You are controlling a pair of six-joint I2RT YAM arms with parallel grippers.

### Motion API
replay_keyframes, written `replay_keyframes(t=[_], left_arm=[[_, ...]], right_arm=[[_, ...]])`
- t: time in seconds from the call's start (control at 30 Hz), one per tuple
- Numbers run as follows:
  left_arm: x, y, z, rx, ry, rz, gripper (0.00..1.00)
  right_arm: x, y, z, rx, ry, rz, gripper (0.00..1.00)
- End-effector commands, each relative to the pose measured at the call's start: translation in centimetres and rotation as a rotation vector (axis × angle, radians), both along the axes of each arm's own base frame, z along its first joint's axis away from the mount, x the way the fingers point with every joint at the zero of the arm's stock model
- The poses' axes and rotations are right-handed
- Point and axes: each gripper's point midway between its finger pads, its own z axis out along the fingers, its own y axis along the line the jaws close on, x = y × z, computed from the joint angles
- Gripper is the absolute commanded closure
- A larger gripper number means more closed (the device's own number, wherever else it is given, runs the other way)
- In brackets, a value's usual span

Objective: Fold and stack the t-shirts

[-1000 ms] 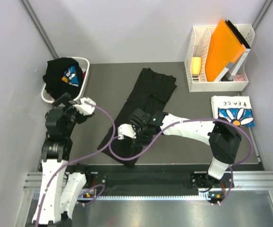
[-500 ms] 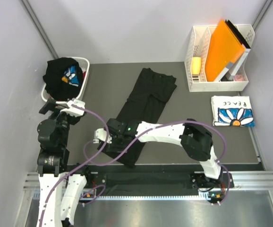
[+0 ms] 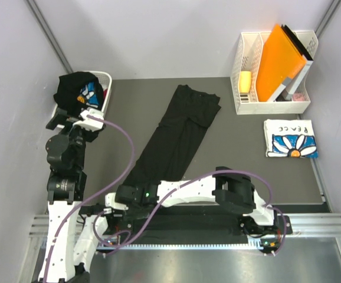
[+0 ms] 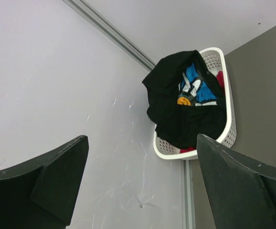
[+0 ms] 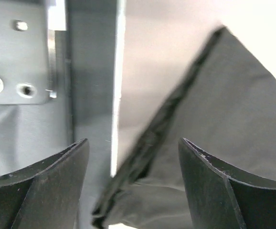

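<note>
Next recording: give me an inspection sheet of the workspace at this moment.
Surface: dark grey table, no spills seen.
Job's things: long black tee folded into a strip, lying diagonally on the table; printed black tee heaped in white basket; folded daisy tee at the right edge.
Clutter: file rack with orange folder, far right corner.
Grippers: left gripper open, empty, facing the basket; right gripper open over the long tee's near hem.
Cables: purple cable loops beside the long tee.
Surroundings: grey walls; metal frame rails in the corners and along the front edge.
</note>
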Motion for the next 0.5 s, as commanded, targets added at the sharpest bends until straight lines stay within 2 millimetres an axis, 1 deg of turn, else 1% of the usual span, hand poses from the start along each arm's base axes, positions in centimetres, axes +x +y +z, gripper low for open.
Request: replay_keyframes(t=[0.0,0.03,0.1,0.13,0.2,0.37,0.47], left_arm=[[-0.4,-0.5,4.2,-0.032,-0.143,-0.030,0.01],[-0.4,-0.6,4.2,-0.033,-0.145,-0.036,0.01],[-0.5,-0.9,4.2,-0.037,-0.146,-0.054,0.01],[-0.4,-1.0,4.1,-0.037,-0.143,-0.058,0.01],[-0.5,-1.1,3.9,-0.039,-0.139,-0.062,0.01],[-0.3,-1.5,3.4,-0.027,-0.125,-0.086,0.02],[-0.2,-1.6,3.3,-0.022,-0.129,-0.090,0.02]], right_arm=[[1.0,1.1,0.0,0.036,-0.083,-0.061,0.25],[1.6,0.9,-0.7,0.021,-0.099,-0.075,0.25],[2.2,0.8,-1.2,0.018,-0.104,-0.093,0.25],[2.7,0.4,-1.7,0.005,-0.122,-0.107,0.26],[3.7,0.1,-1.7,0.008,-0.140,-0.126,0.26],[5.7,-0.6,-0.8,0.026,-0.144,-0.165,0.26],[6.6,-1.2,-1.4,0.007,-0.142,-0.182,0.27]])
